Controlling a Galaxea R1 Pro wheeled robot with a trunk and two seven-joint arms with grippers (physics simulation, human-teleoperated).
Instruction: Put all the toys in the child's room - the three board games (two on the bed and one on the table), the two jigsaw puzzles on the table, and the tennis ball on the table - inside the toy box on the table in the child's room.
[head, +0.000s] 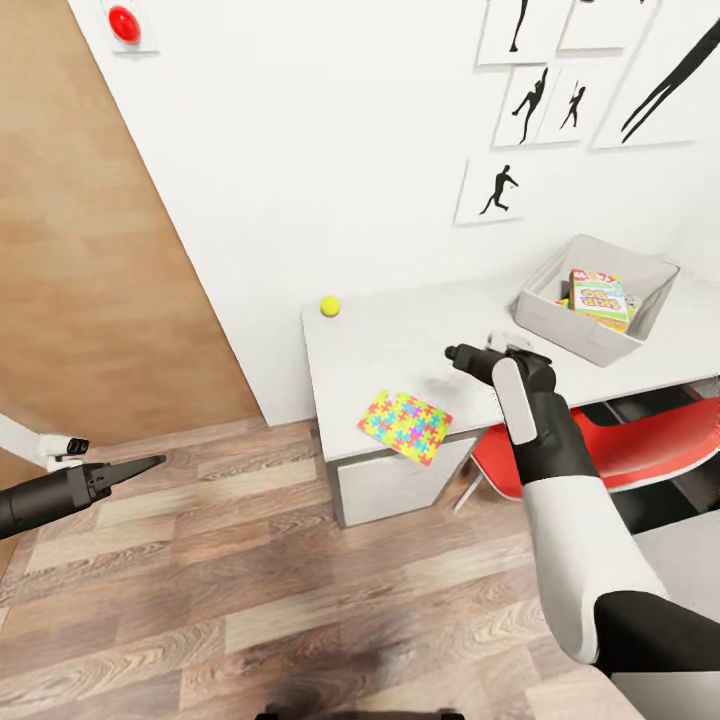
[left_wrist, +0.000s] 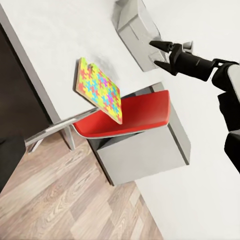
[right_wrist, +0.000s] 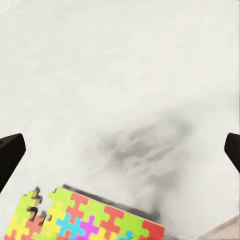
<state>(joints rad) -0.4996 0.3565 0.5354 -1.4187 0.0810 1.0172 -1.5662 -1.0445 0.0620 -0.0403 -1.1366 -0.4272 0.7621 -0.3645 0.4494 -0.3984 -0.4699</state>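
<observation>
Jigsaw puzzle (head: 405, 427) overhanging light grey table (head: 400, 340) edge, above wood-plank floor (head: 250, 600).

I see a red chair (head: 640, 445) tucked in at the right, its seat partly under the desktop. On the far white wall (head: 330, 150) hang black silhouette prints (head: 497, 190) of athletes, upper right. A red button (head: 124, 23) sits high at far left. A wooden door (head: 90, 250) stands left; plank floor (head: 300, 600) nearest me.
</observation>
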